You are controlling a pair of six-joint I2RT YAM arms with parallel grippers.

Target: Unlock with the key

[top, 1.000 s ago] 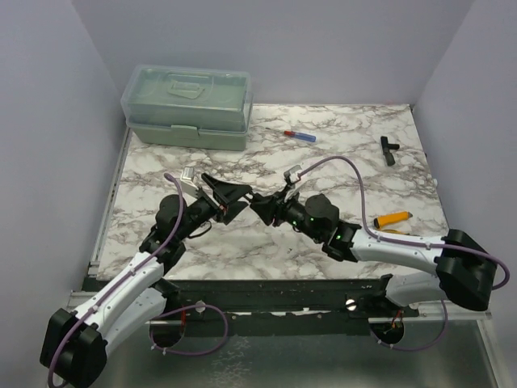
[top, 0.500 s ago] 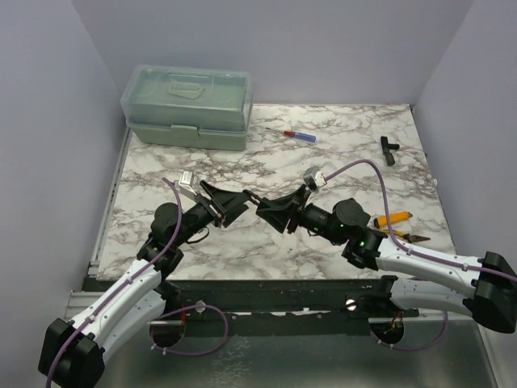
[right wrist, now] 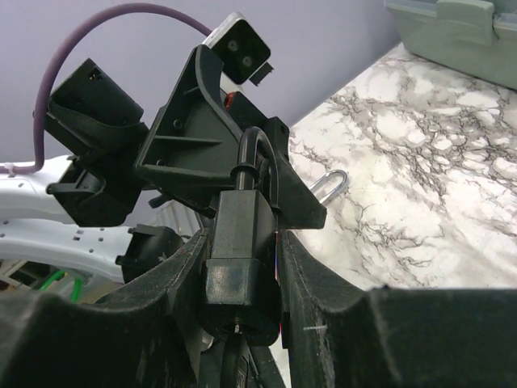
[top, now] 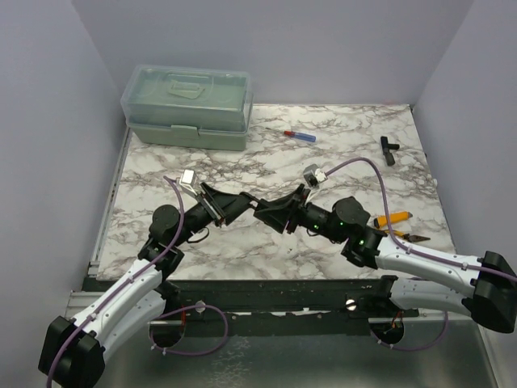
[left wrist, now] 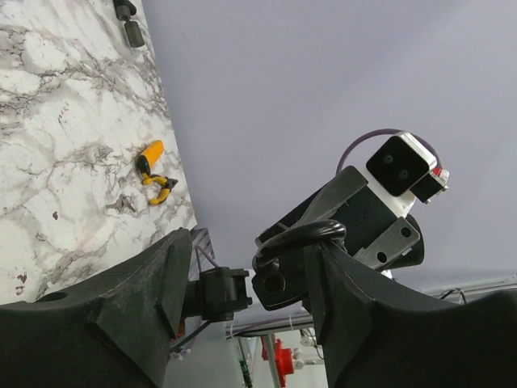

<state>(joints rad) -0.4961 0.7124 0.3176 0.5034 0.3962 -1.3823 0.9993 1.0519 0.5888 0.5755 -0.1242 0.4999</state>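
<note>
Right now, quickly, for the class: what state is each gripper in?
Left gripper: straddles the shackle end of the black padlock; grip cannot be told.
Right gripper: closed on the black padlock.

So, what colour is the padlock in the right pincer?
The padlock is black; clearest in right wrist view.

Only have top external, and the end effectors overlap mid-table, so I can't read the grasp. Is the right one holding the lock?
Observer: Yes. Right wrist shows the right end effector shut on a black padlock, shackle pointing away from its camera.
Operator: Where's the left one relative to it?
Observer: Left wrist shows the shackle sitting in the gap between the fingers of the left end effector; no key I can make out.
Operator: Anything loose nearby?
Observer: Right wrist shows a silver metal loop lying on the marble table past the left end effector.
</note>
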